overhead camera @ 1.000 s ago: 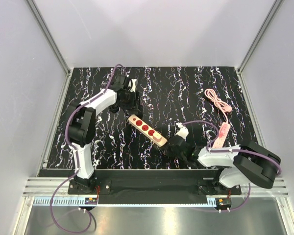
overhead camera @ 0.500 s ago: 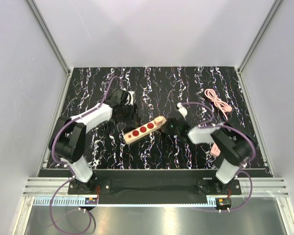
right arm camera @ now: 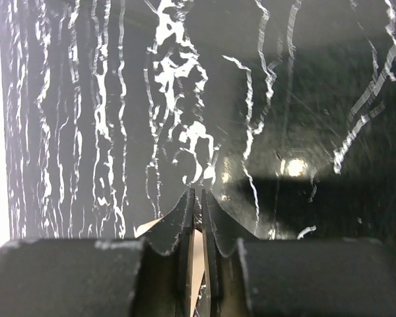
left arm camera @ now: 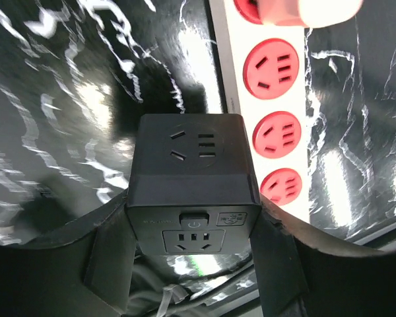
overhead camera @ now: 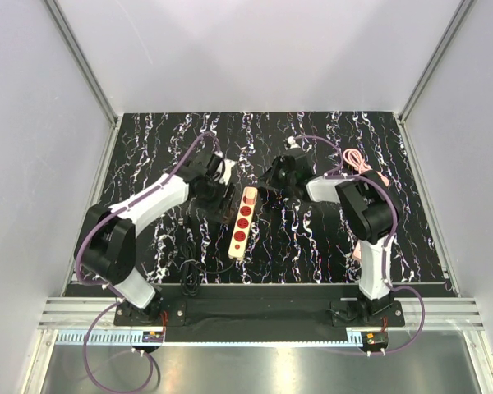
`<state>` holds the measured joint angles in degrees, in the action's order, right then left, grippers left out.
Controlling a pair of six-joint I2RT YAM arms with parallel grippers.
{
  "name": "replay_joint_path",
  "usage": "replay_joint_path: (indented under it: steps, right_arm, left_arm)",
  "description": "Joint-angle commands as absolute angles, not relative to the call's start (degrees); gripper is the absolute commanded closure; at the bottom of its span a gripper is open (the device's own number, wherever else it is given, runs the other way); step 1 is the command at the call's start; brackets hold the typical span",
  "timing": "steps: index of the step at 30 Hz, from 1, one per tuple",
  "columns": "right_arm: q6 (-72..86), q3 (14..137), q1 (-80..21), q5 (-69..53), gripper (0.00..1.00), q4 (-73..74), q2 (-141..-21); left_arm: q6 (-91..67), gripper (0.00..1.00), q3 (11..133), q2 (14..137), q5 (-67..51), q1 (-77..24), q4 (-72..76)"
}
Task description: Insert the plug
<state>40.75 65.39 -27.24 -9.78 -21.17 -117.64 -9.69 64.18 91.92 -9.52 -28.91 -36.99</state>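
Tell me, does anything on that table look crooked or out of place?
Nothing looks spilled or broken. The cream power strip lies slightly askew on the table, and the plug, held in the left gripper, sits beside it, not in a socket. The strip's black cord trails loose toward the near edge.

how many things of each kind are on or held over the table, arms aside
cream power strip: 1
black plug: 1
pink power strip with coiled cable, partly hidden: 1
total: 3
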Motion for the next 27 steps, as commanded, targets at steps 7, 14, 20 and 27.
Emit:
replay_joint_path:
  steps: [7,14,20,27]
  right_arm:
    - [32.08,59.51,-26.19,-18.10,0.82,-9.77,-99.60]
    - [33.31,46.96,-26.19,-20.31,0.65,-6.07,-81.34]
    - [33.22,41.49,-26.02,-14.60,0.00,-0.26,-64.29]
    - [34.01,39.20,-26.02,-9.41,0.01,8.25,-51.34]
  left_arm:
    - [29.04,1.00,77.52,85.26,-17.20,-33.84,-47.20]
    - [51.75,1.00,75.32,84.72,-23.31,-34.98,-51.67]
    - [57.04,1.00,75.86,86.66,-22.85,-37.96,-54.84]
    - [59.15,1.00,75.93,90.61,-20.39,-40.08,-54.84]
